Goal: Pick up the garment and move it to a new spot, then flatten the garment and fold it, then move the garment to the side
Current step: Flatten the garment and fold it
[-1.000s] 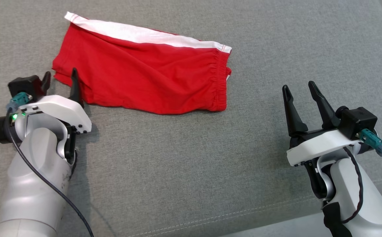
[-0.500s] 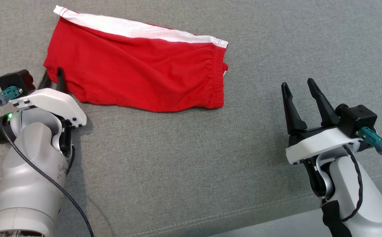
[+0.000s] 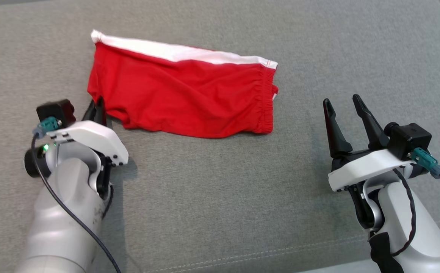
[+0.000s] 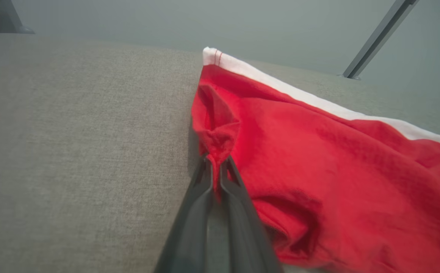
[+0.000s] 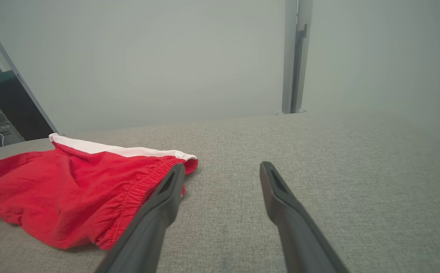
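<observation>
Red garment [image 3: 182, 98] lies left-right, waistband [image 3: 267, 100] rightward; left jaws pinch its corner, right jaws wide

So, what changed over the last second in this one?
The left gripper, open around the near-left corner of the red shorts a second ago, has shut on that corner and bunched the fabric. The right gripper stays open, apart from the shorts, which still lie on the grey surface.
</observation>
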Robot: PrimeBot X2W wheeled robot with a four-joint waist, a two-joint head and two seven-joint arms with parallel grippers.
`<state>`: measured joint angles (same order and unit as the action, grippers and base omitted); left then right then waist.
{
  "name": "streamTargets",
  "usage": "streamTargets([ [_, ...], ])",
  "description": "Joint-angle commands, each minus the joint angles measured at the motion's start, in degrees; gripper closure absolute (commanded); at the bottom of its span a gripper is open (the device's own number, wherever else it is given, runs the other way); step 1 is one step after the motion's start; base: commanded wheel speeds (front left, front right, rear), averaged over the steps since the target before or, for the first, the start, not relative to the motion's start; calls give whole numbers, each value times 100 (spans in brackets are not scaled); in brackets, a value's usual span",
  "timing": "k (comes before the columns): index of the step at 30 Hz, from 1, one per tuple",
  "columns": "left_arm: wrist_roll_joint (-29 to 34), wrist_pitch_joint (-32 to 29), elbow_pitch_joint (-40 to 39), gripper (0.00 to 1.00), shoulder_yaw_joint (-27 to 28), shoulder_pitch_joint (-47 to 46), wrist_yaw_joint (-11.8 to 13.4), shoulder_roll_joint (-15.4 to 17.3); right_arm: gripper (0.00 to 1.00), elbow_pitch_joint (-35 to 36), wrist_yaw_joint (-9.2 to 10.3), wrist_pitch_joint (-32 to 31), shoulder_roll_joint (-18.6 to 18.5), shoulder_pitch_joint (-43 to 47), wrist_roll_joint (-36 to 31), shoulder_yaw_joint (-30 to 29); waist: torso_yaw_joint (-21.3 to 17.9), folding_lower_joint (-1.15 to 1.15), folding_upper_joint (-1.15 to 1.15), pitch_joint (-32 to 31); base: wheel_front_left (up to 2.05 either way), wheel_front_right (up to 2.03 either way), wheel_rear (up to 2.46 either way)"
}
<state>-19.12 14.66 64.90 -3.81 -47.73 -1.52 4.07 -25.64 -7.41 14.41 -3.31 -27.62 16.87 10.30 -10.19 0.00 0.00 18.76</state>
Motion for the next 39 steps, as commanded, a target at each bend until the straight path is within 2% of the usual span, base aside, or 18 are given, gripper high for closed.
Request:
streamTargets([
  [1,34,34,-145,100,127,60,-21,175,0,89,-8,59,35,12,21,119,117,0,0,-132,0,0,0],
  [12,-27,34,-260,100,226,881,6,-46,0,-157,-8,59,39,294,80,113,505,0,0,-817,0,0,0],
  [19,-5,34,-320,100,283,1190,21,-72,0,-188,-8,59,-20,368,120,137,554,0,0,-931,0,0,0],
  [21,-48,34,-423,100,328,1238,-75,-81,0,-194,-8,59,-41,363,129,147,556,0,0,-923,0,0,0],
  [22,-8,34,-493,9,315,1268,-84,-83,0,-198,-8,59,-49,357,137,154,556,0,0,-928,0,0,0],
  [23,21,34,-589,0,328,1301,-79,-84,0,-199,-8,59,-56,351,144,161,557,0,0,-932,0,0,0],
  [29,324,34,-1263,0,442,1664,26,-13,0,-171,-8,59,-98,360,89,115,638,0,0,-1053,0,0,0],
  [31,517,34,-1736,0,529,1941,93,5,0,-152,-8,59,-97,448,17,30,696,0,0,-1180,0,0,0],
  [39,928,34,-2936,0,816,2765,93,-27,0,-128,-8,59,-101,731,-105,-149,847,0,0,-1461,0,0,0],
])
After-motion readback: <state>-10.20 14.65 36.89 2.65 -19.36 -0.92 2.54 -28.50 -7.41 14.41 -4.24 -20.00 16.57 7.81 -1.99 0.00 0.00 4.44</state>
